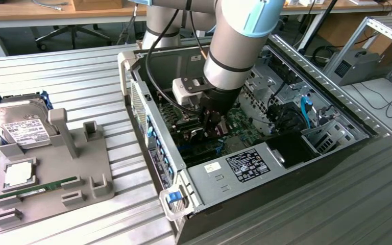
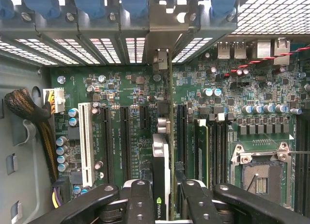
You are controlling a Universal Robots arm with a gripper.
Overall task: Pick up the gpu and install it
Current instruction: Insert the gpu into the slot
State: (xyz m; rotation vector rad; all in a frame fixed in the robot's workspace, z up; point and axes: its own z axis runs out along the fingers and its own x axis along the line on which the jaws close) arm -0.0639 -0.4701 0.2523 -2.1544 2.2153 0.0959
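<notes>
- Ribbed metal table [image 1: 67, 76] carries the whole setup, with wooden desks [image 1: 19, 10] along twelve o'clock in the exterior view.
- An open computer case [image 1: 285, 204] lies on the table, filling the middle of the exterior view out to about four o'clock.
- The robot arm [image 1: 234, 46] comes down from twelve o'clock into the case.
- The gripper [image 1: 210, 130] is deep inside the case, just above the green motherboard [image 2: 121, 93].
- In the wrist view the gripper [image 2: 164, 190] has its black fingers [image 2: 140, 197] drawn in narrow and clamped on both faces of the gpu [image 2: 161, 156].
- The gpu stands on edge, at right angles to the motherboard. Its far end reaches toward the metal bracket slots and blue latches [image 2: 133, 1] at the case's rear wall.
- It lines up with the row of dark expansion slots, with a white slot [image 2: 86, 141] to one side and the processor socket [image 2: 261, 175] to the other. Whether its edge is seated in a slot cannot be told.
- At eight o'clock of the case in the exterior view sits a grey fixture [image 1: 87, 168].
- On the fixture, a hard drive [image 1: 22, 125] leans at its ten o'clock corner.
- A square processor chip [image 1: 19, 174] lies below the drive, and a green RAM stick [image 1: 36, 190] lies just beside the chip toward six o'clock.
</notes>
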